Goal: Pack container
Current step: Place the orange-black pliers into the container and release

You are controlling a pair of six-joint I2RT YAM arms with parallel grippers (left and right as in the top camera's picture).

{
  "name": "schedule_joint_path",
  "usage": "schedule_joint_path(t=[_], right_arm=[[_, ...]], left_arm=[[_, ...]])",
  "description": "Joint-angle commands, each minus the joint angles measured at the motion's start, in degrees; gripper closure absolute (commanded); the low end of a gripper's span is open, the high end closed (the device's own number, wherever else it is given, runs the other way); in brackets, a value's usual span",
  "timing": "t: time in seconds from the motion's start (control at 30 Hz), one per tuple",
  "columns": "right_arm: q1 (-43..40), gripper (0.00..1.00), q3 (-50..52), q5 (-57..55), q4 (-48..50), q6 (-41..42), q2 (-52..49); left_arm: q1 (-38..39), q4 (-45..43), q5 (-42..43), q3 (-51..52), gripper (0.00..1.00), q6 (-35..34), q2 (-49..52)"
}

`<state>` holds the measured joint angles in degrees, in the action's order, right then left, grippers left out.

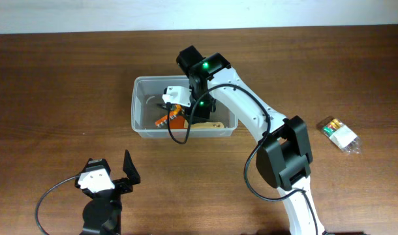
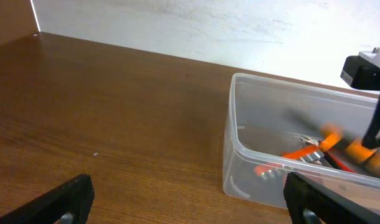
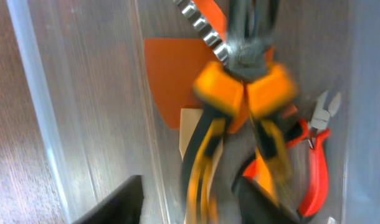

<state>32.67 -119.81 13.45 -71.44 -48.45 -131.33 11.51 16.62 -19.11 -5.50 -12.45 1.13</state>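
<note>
The mid-frame container (image 1: 143, 91) holds orange pliers (image 3: 240, 124), red cutters (image 3: 314, 155) and an orange card (image 3: 171, 68). The right gripper (image 3: 189, 186) over it and the left gripper (image 2: 187, 186), lower left, both have their fingers spread.

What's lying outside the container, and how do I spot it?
From the clear container in the middle of the table, look right, past the right arm. A small packet lies alone near the table's right edge. It's the only wrapped item: clear film over white and green contents.
</note>
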Motion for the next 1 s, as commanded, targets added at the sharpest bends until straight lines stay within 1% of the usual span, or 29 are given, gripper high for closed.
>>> schedule_joint_path(t=[0.0, 0.03, 0.07, 0.1, 0.17, 0.3, 0.4, 0.5, 0.63, 0.67, 0.8, 0.97], right_arm=[[-0.5, 0.46, -1.5, -0.2, -0.3, 3.5, 1.4], [-0.5, 0.44, -2.0, -1.7, -0.4, 5.8, 1.9], [-0.6, 0.38, -2.6, -3.4, -0.6, 8.0, 2.6], [-0.8, 0.36, -3.4, -5.1, -1.2, 10.1, 3.6], [-1.3, 0.36, -5.2, -7.0, -3.1, 12.1, 5.5], [-3.8, 0.27, -10.5, -10.8, -10.8, 17.0, 10.3], [-7.8, 0.26, -13.9, -14.7, -16.1, 20.2, 14.6], [-13.9, 0.26, -14.3, -18.6, -17.7, 23.2, 18.9], [-24.3, 0.26, -14.3, -18.9, -22.1, 25.3, 21.9], [-29.0, 0.26, -14.3, -18.8, -23.6, 26.8, 22.3], [-37.0, 0.26, -14.1, -18.6, -25.7, 28.3, 22.4], [-46.8, 0.25, -11.5, -18.2, -24.8, 29.3, 22.3]], left_arm=[[0.2, 0.1, -0.2, 0.2, 0.01, 0.5, -0.3], [0.2, 0.1, -0.2, 0.2, 0.01, 0.5, -0.3], [0.2, 0.1, -0.2, 0.2, 0.01, 0.5, -0.3], [0.2, 0.1, -0.2, 0.2, 0.01, 0.5, -0.3], [0.2, 0.1, -0.2, 0.2, 0.01, 0.5, -0.3], [0.2, 0.1, -0.2, 0.2, 0.01, 0.5, -0.3], [0.2, 0.1, -0.2, 0.2, 0.01, 0.5, -0.3], [0.2, 0.1, -0.2, 0.2, 0.01, 0.5, -0.3], [0.2, 0.1, -0.2, 0.2, 0.01, 0.5, -0.3], [0.2, 0.1, -0.2, 0.2, 0.01, 0.5, -0.3], [0.2, 0.1, -0.2, 0.2, 0.01, 0.5, -0.3], [0.2, 0.1, -0.2, 0.2, 0.01, 0.5, -0.3]])
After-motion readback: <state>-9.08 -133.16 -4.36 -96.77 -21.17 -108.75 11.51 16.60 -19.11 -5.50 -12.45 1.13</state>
